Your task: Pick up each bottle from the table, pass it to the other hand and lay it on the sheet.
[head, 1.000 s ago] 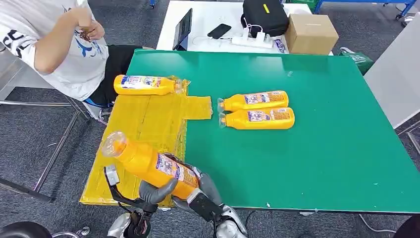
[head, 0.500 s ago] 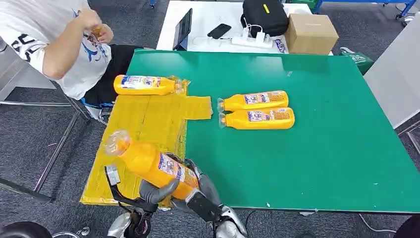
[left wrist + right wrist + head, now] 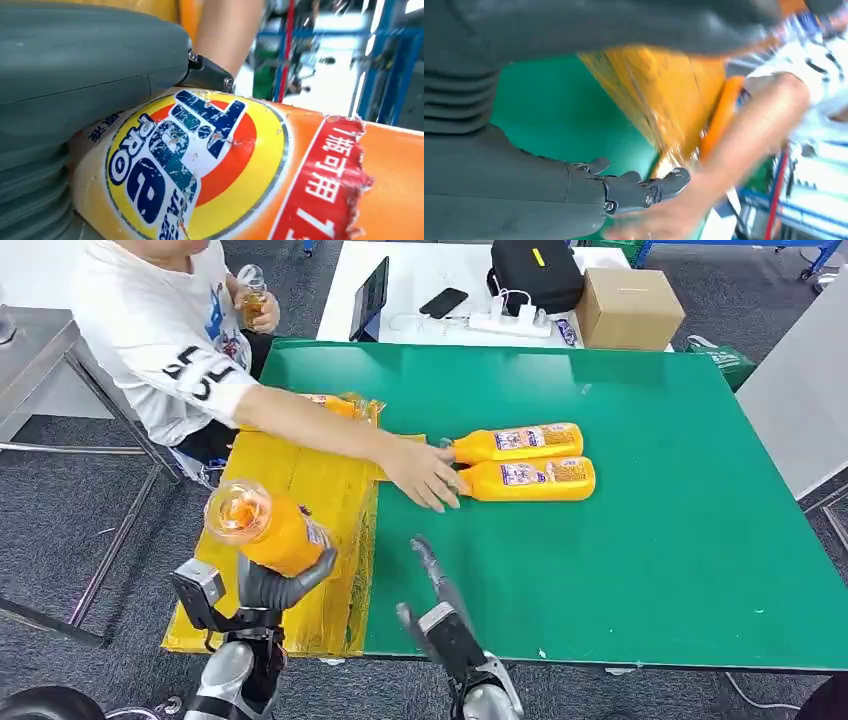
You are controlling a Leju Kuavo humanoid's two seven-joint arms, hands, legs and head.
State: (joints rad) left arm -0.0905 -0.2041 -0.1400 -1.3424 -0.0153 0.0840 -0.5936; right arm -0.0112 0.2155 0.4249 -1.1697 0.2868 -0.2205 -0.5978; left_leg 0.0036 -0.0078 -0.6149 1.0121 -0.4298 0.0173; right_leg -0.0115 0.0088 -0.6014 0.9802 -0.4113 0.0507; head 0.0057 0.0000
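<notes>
My left hand (image 3: 268, 588) grips an orange bottle (image 3: 262, 529) over the near end of the yellow sheet (image 3: 305, 485), its cap end pointing up toward me. The bottle's label (image 3: 200, 165) shows close up in the left wrist view, under the thumb (image 3: 90, 65). My right hand (image 3: 432, 590) is open above the green table (image 3: 650, 540), fingers extended, holding nothing; its fingers (image 3: 634, 190) are apart. Two more orange bottles (image 3: 512, 442) (image 3: 528, 478) lie side by side mid-table. Another bottle (image 3: 335, 404) lies on the sheet's far end, mostly hidden by a person's arm.
A person in a white shirt (image 3: 165, 330) sits at the left and reaches an arm (image 3: 330, 435) across the sheet, hand (image 3: 428, 476) at the caps of the two table bottles. Behind stands a white table (image 3: 420, 280) with a cardboard box (image 3: 628, 307) and a black bag (image 3: 535, 272).
My right hand has let go of the bottle and moved right, open; the left hand alone holds it, turned more upright. The person has leaned in and reached an arm to the table bottles.
</notes>
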